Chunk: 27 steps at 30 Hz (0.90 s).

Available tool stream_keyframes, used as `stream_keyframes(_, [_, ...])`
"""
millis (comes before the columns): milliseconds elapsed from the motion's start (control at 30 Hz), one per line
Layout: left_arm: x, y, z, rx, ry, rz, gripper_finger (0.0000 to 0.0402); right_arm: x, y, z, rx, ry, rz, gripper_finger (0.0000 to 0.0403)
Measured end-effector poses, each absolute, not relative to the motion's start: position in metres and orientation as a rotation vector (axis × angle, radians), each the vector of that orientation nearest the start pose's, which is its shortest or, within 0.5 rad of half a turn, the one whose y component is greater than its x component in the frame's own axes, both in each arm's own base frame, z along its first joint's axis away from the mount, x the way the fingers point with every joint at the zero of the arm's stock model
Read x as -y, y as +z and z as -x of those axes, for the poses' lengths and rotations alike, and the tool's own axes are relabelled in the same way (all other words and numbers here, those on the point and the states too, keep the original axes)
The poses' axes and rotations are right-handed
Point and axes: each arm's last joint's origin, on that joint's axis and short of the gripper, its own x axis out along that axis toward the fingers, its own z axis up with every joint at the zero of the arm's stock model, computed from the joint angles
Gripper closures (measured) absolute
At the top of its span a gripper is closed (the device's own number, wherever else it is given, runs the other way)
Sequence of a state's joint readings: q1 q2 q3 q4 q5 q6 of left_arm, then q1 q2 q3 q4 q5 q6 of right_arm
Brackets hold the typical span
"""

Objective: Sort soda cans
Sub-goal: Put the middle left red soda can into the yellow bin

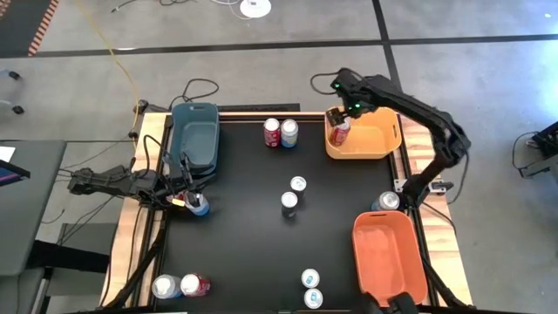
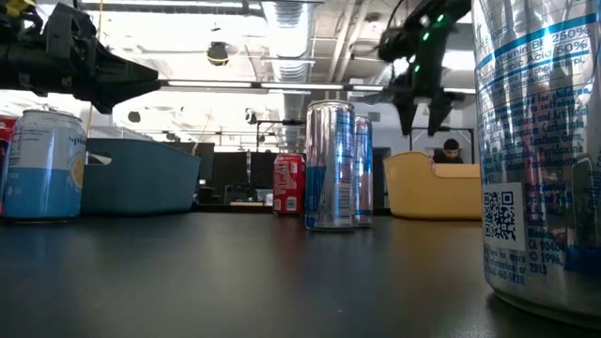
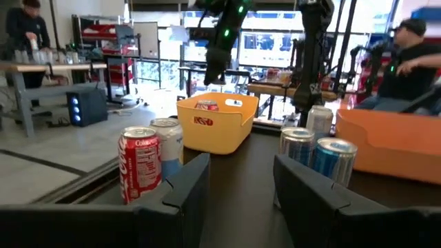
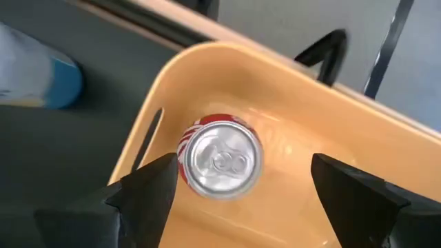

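Hovering open-jawed over the yellow bin (image 1: pixel 384 144), the right gripper (image 4: pixel 241 189) stood directly above 1 upright red can (image 4: pixel 222 160) resting inside, clear of both fingers; the left gripper's (image 3: pixel 238 182) state was unclear.

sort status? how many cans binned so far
One done: a red can stands in the yellow bin, the open right gripper above it. In hand: nothing visibly gripped; left gripper sits by a blue can. Left: the other cans on the table.
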State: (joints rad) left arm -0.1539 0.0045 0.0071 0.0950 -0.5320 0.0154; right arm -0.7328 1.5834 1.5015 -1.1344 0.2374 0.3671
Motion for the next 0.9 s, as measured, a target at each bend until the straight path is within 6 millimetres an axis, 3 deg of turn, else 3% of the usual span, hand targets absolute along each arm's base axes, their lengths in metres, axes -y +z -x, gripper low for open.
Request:
stream_keyframes(133, [0.000,0.177,-0.094,0.104,0.382,-0.034,0.0244,0.188,0.340,-0.215,-1.000,-1.035,-0.569,0.0056])
stream_keyframes(367, [0.000,0.184,-0.094,0.167,0.387,-0.044,0.0236,0.140,0.364,-0.219,-0.931,-0.911,-0.500,0.0058])
stream_keyframes(633, [0.001,0.192,-0.101,0.132,0.384,0.006,0.0157,0.094,0.367,-0.219,-1.027,-0.837,-0.457,0.0059])
stream_keyframes(767, [-0.002,0.213,-0.106,0.165,0.439,-0.002,0.0118,0.077,0.365,-0.227,-1.037,-0.836,-0.390,0.0059])
stream_keyframes(900, [-0.006,0.231,-0.116,0.134,0.487,-0.038,0.0105,0.061,0.362,-0.229,-1.099,-0.786,-0.340,0.0059])
